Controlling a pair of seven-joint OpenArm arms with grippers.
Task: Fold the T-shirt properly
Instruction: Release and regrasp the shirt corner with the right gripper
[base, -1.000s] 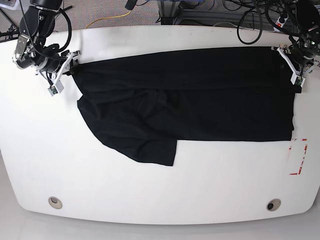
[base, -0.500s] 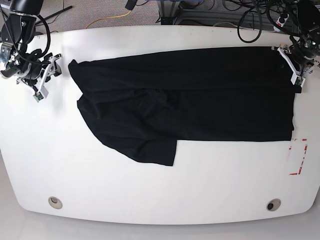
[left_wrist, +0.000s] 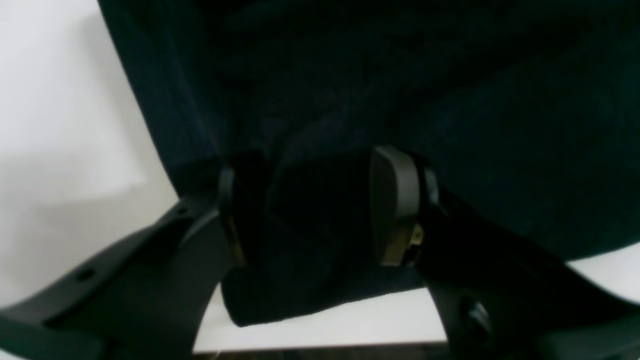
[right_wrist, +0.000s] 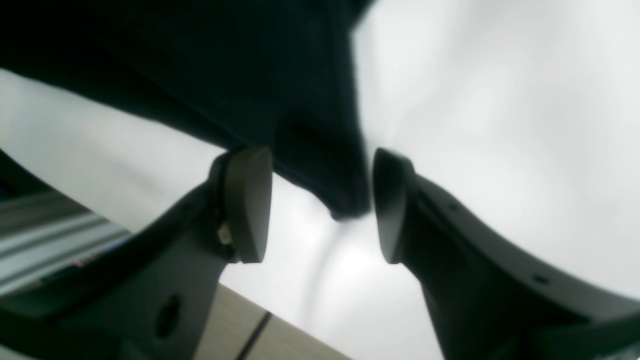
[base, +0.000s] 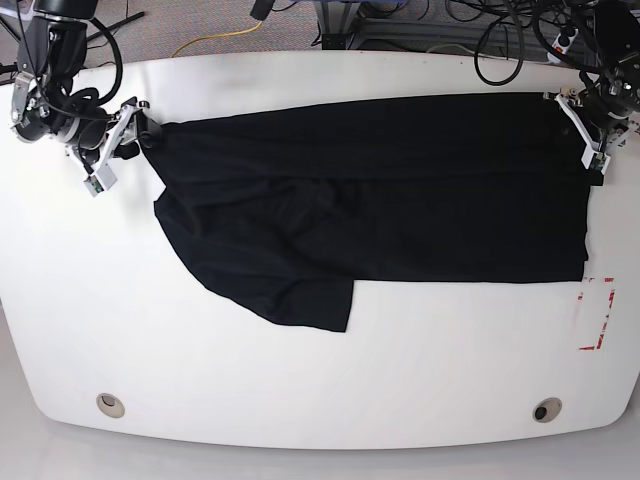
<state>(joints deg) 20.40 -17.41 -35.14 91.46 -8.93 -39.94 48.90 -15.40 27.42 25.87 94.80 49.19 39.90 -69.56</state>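
Note:
The black T-shirt (base: 380, 190) lies spread across the white table (base: 300, 400), with a folded flap pointing toward the front left. At its far left corner my right gripper (base: 135, 125) stands open. In the right wrist view, the T-shirt (right_wrist: 200, 60) has a corner hanging between the gripper's (right_wrist: 320, 205) parted pads, with light showing on the left side. My left gripper (base: 590, 140) sits at the shirt's far right edge. In the left wrist view, its (left_wrist: 310, 210) pads stand wide apart, and a fold of the T-shirt (left_wrist: 400, 75) lies between them.
A red tape mark (base: 597, 315) sits near the table's right edge. Two round grommets (base: 111, 404) (base: 546, 409) lie near the front edge. Cables (base: 500, 40) and equipment crowd the floor behind the table.
My right gripper opened and let go of the shirt's left corner. It swung away to the left, then came back to that corner. The left arm stayed put.

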